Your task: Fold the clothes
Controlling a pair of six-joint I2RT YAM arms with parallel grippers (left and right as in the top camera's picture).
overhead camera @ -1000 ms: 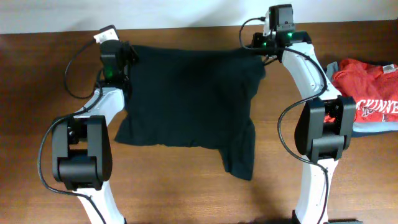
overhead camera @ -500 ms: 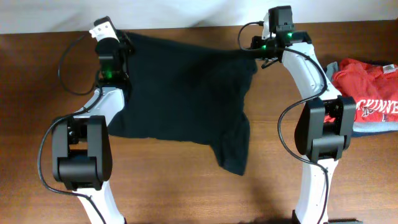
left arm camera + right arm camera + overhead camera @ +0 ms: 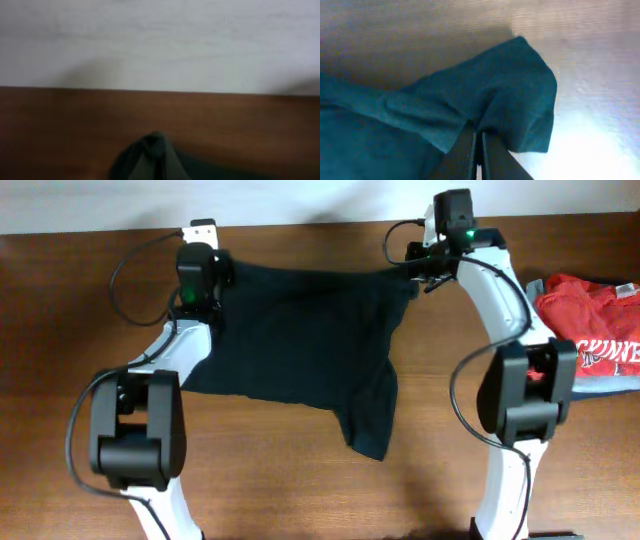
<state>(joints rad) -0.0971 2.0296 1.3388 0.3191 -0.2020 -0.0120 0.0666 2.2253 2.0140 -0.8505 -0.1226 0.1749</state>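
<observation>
The clothes, a plain black T-shirt (image 3: 300, 330), are spread over the wooden table, the far edge stretched taut between my two grippers. My left gripper (image 3: 218, 276) is shut on the far left corner. In the blurred left wrist view a pinched bunch of dark fabric (image 3: 150, 152) shows at the jaws. At the far right corner my right gripper (image 3: 411, 268) is shut on the cloth. The right wrist view shows its fingers (image 3: 492, 157) pressed together on a fold of the shirt (image 3: 515, 95). A loose lobe (image 3: 368, 425) trails toward the front.
A red shirt with white lettering (image 3: 590, 320) lies on folded grey garments (image 3: 600, 386) at the table's right edge. A white wall (image 3: 160, 40) runs along the table's far edge, close behind both grippers.
My left gripper has moved right and slightly toward the front, taking its corner along. The shirt's front lobe has shifted slightly left and the far edge has drawn straighter. My right gripper has barely moved.
</observation>
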